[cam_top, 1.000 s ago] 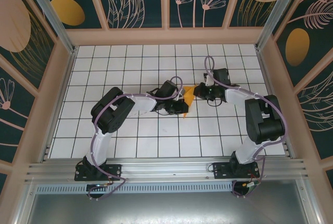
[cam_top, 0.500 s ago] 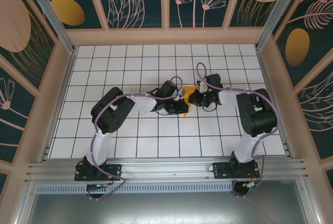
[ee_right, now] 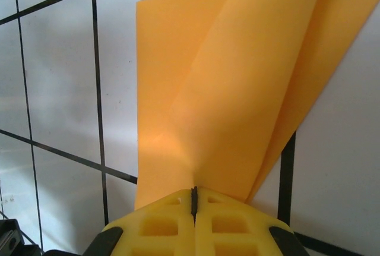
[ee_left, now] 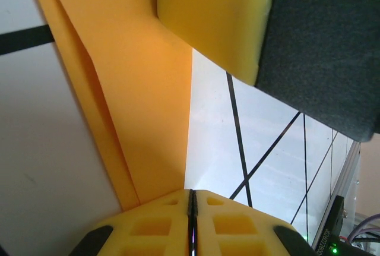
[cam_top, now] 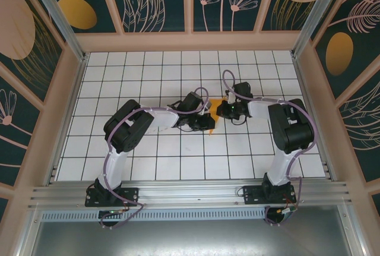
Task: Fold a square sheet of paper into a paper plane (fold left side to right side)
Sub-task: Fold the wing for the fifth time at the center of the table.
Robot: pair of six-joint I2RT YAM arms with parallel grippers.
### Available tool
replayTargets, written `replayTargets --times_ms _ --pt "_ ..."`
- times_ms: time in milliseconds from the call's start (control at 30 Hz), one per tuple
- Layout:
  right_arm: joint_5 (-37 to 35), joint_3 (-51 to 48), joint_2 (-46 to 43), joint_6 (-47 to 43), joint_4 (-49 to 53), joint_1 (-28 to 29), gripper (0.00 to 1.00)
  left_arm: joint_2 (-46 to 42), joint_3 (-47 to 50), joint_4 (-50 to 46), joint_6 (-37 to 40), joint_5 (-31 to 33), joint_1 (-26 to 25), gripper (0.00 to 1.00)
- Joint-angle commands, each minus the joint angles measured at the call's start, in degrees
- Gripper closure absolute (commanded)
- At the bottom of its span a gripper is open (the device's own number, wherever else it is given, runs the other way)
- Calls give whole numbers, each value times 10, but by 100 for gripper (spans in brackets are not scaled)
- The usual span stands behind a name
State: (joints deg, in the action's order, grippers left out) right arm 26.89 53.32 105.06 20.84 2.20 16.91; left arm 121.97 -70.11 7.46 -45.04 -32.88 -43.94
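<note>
Top view: left gripper (cam_top: pixel 205 118) and right gripper (cam_top: pixel 221 110) meet mid-table at the square sheet of paper (cam_top: pixel 211 113). Left wrist: left gripper (ee_left: pixel 191 199) looks pinched shut on the sheet (ee_left: pixel 142 89), a decent anchor. Right wrist: right gripper (ee_right: pixel 194 193) is clamped on a raised flap (ee_right: pixel 237 89), so I'd line the edges up before creasing.

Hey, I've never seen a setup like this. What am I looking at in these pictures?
Two robot arms are bolted at the near edge of a white tiled table. The wide picture looks down from above and behind them. The two close-ups come from cameras on the wrists, and the yellow blocks at the bottom are each arm's own fingers. Between the arms is a partly folded orange sheet of paper. The left gripper and the right gripper are each shut on it.
</note>
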Motion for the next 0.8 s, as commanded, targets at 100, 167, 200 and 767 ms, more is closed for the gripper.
replayTargets --times_ms 100,167,200,767 --pt "-38 25 21 -22 16 -17 100 25 21 -69 16 33 -10 90" --pt "-39 32 25 -26 19 -22 100 25 20 -69 15 32 -10 90" --pt "-38 35 26 -28 21 -25 100 25 21 -69 16 32 -9 90" --pt "-42 106 74 -52 46 -67 100 27 22 -66 16 29 -10 90"
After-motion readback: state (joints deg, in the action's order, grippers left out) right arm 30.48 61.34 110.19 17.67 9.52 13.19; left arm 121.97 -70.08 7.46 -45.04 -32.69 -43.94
